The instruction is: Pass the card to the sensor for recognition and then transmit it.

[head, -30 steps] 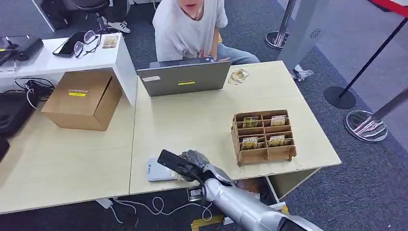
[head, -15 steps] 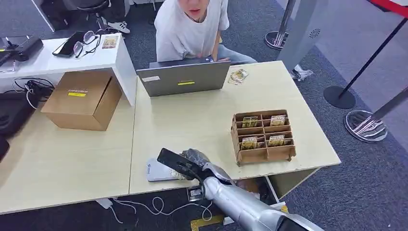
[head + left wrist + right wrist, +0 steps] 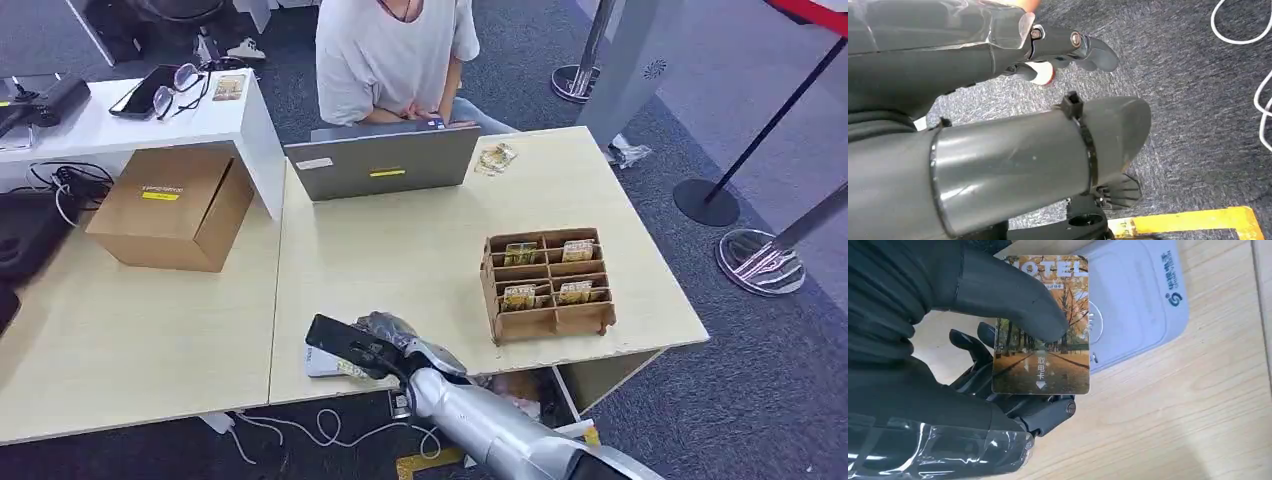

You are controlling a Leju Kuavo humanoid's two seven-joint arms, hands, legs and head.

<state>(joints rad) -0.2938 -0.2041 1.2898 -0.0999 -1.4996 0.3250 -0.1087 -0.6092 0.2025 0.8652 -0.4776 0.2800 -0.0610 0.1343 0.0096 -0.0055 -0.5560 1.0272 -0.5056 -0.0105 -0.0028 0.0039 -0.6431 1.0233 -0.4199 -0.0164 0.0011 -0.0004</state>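
The right hand (image 3: 973,365) pinches the autumn-scene hotel key card (image 3: 1042,325) between thumb and fingers (image 3: 1013,302), holding it partly over the pale grey card sensor (image 3: 1135,300) at the counter's near edge. Recognition seems underway; handing the card onward remains.

A card reader (image 3: 322,362) lies at the table's (image 3: 420,260) near edge, with a compartmented card rack (image 3: 546,283) to its right, a laptop (image 3: 382,162) at the far edge and a cardboard box (image 3: 170,207) on the left.
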